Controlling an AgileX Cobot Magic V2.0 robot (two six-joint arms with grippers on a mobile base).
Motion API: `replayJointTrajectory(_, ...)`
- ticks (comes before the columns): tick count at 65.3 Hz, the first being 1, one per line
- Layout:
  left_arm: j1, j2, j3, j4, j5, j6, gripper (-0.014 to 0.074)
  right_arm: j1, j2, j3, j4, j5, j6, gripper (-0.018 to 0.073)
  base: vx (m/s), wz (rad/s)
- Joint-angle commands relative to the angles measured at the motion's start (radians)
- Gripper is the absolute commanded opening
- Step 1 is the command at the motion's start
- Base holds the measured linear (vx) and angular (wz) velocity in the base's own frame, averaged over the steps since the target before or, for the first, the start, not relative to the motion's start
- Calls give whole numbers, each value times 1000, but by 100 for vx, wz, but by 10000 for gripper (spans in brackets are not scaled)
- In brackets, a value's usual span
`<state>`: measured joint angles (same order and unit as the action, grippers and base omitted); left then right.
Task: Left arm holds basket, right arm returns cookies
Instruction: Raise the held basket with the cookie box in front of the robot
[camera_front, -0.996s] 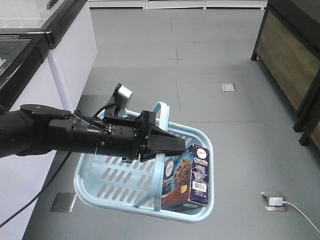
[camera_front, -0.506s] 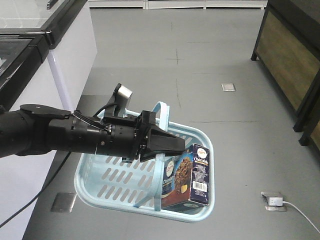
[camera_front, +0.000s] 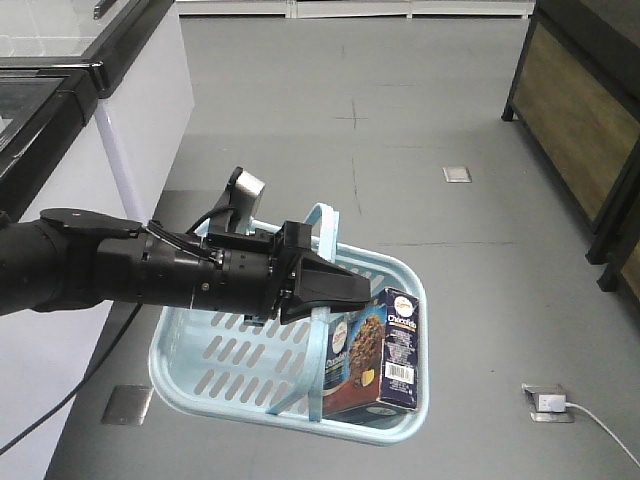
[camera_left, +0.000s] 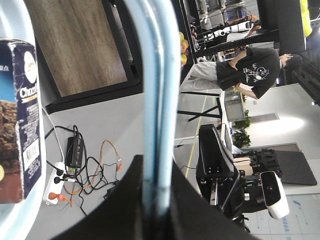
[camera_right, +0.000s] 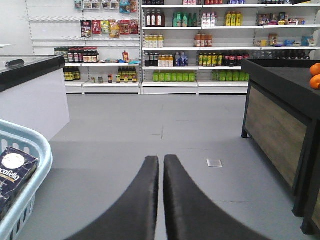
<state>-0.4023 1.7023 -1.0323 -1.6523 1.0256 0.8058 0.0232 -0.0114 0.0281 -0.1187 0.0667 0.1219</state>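
The light blue basket (camera_front: 190, 385) hangs above the grey floor by its two handles (camera_front: 318, 330), which my left gripper (camera_front: 350, 292) is shut on. The left wrist view shows both handle bars (camera_left: 159, 100) pinched between the black jaws. The cookies (camera_front: 375, 350), a dark navy box with a chocolate cookie picture, stand upright in the basket's right end, also seen as the box (camera_left: 20, 115) in the left wrist view. My right gripper (camera_right: 161, 162) is shut and empty, pointing down the aisle, with the basket rim (camera_right: 42, 145) and the cookies (camera_right: 15, 167) at its left.
A white freezer cabinet (camera_front: 110, 110) stands at the left. A dark wooden counter (camera_front: 580, 110) is at the right. A floor socket with a white cable (camera_front: 550, 402) lies at lower right. Stocked shelves (camera_right: 200, 45) line the far wall. A person (camera_left: 250, 70) stands in the background.
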Motion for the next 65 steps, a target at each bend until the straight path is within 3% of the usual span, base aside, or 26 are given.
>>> replayJointTrajectory(1,-5,-57,-28,-126,64,16,-6,0,-12,18,-6,-75,-10,-6,0,0)
replayJointTrajectory(29,-5,-57,-28,-124,65,16,-6,0,-12,18,-6,-75,-10,-6,6,-3)
replayJointTrajectory(65,-5,-57,-28,-125,65,16,-6,0,-12,18,-6,-75,-10,-6,24,-5)
